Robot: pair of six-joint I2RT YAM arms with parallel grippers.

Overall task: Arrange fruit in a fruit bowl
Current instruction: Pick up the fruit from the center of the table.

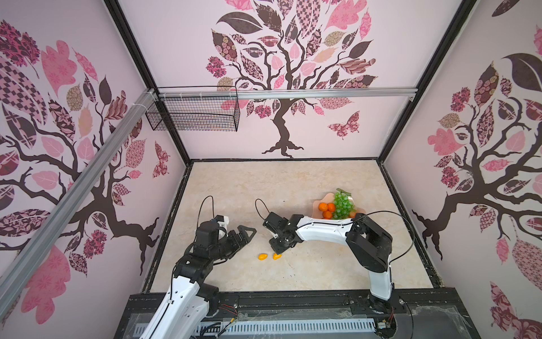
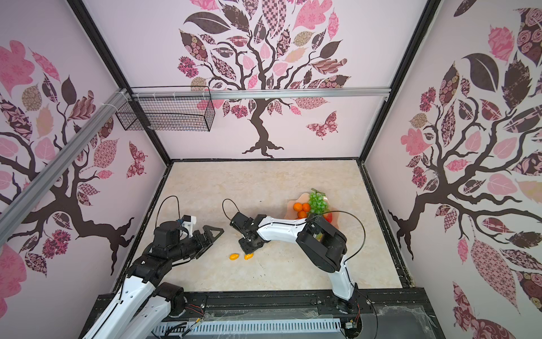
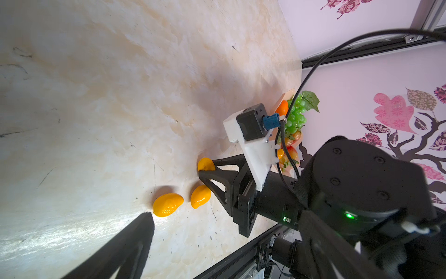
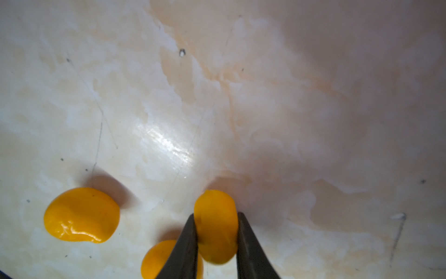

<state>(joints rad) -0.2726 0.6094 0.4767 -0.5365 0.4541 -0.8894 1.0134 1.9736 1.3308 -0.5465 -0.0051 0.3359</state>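
Observation:
My right gripper (image 4: pixel 216 214) is shut on a small yellow-orange oval fruit (image 4: pixel 216 227), low over the table near its front middle. Two more yellow-orange ovals lie beside it: one (image 4: pixel 82 215) apart to the side, one (image 4: pixel 156 258) partly hidden behind a finger. Both show in a top view (image 1: pixel 262 257) (image 1: pixel 277 256). The peach-pink fruit bowl (image 1: pixel 318 205) stands at the right and holds a green grape bunch (image 1: pixel 343 204), tangerines (image 1: pixel 327 207) and a strawberry (image 2: pixel 328 217). My left gripper (image 1: pixel 245 239) hovers open and empty to the left of the ovals.
My right arm (image 1: pixel 322 230) stretches across in front of the bowl and hides its near rim. A black wire basket (image 1: pixel 193 113) hangs on the back rail, high at the left. Black frame rails (image 1: pixel 293 296) border the marble table.

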